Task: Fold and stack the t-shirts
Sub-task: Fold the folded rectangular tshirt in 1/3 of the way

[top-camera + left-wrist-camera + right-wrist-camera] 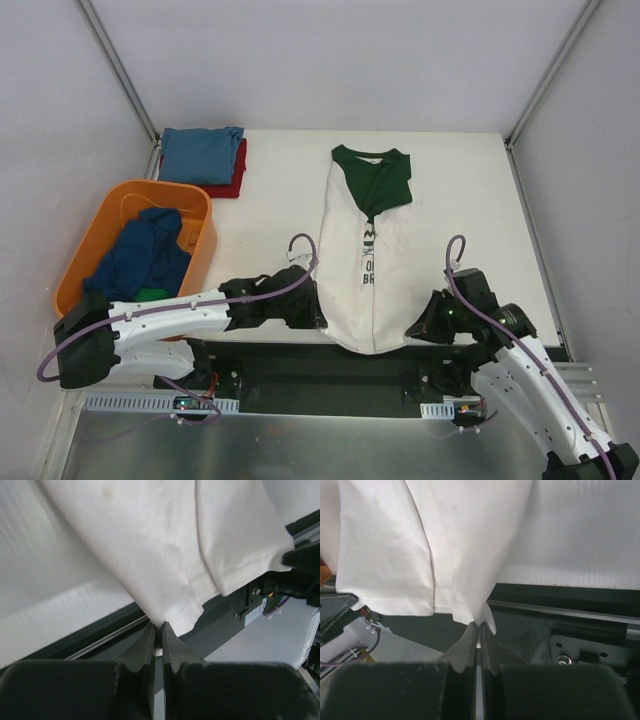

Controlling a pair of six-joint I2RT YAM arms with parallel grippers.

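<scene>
Pinching the hem corners, the left fingers (148, 637) and right fingers (470, 639) are pressed shut on the cream t-shirt (378, 290), which lies lengthwise on the white surface (470, 190), hem overhanging the near edge. Raise both corners evenly so your fold lands square; the soft cloth wrinkles readily

The cream t-shirt (375, 290) is soft matt cloth; the table (470, 200) white, finely ribbed, matt; the basket (205, 240) smooth orange plastic.

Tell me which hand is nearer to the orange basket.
Left. The left hand grips the cream shirt just right of the basket; the right hand grips it farther right.
</scene>
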